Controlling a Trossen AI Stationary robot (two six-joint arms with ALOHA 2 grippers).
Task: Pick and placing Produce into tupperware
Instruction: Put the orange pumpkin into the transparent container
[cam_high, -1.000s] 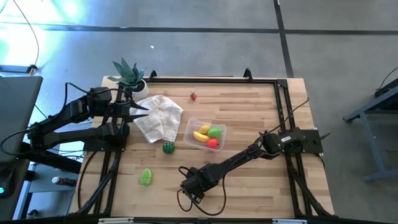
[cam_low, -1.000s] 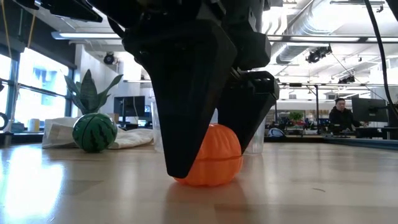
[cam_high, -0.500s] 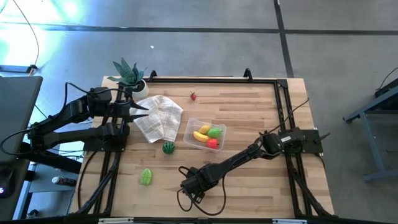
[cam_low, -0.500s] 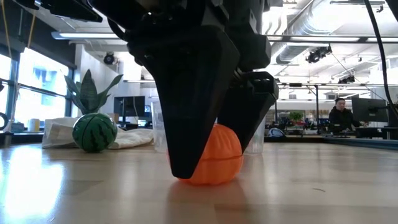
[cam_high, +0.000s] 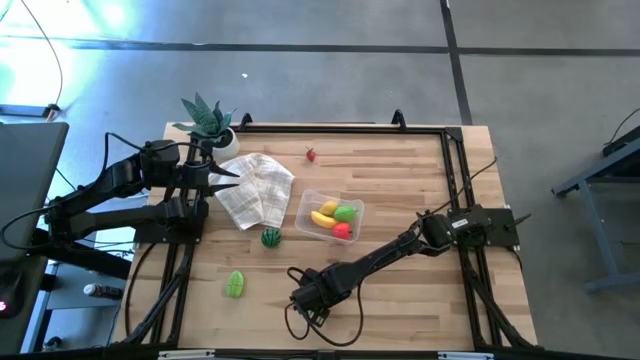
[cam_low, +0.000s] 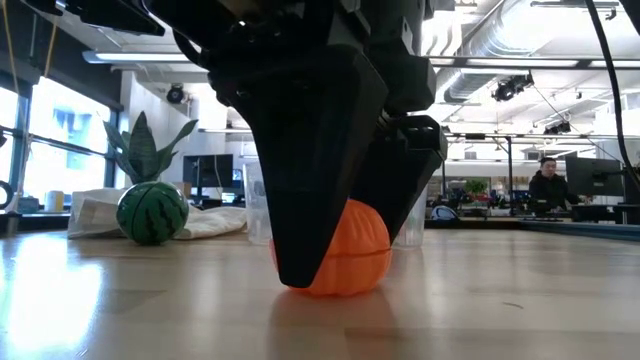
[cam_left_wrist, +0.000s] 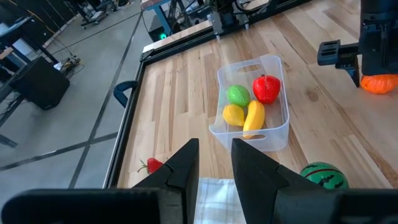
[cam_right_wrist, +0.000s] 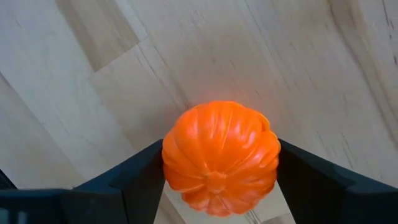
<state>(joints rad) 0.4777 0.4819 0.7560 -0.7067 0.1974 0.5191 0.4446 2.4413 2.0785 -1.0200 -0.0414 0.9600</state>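
We see the right gripper (cam_right_wrist: 219, 180) pinching a ribbed orange plastic pumpkin (cam_right_wrist: 220, 156) on the light wooden table (cam_high: 400, 190), well apart from the clear rectangular plastic tupperware (cam_high: 307, 203); the left gripper (cam_left_wrist: 214, 163) waits, fingers slightly spread.

light: bright, even, from ceiling lamps (cam_low: 545, 108)
glare: cyan-white patch on floor (cam_high: 90, 25)
shadows: soft, under right hand (cam_low: 335, 262) on bench (cam_low: 500, 320)
blur: left hand (cam_left_wrist: 211, 171) fingers out of focus

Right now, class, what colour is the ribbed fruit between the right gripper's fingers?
Orange: the ribbed fruit shows best in the right wrist view.
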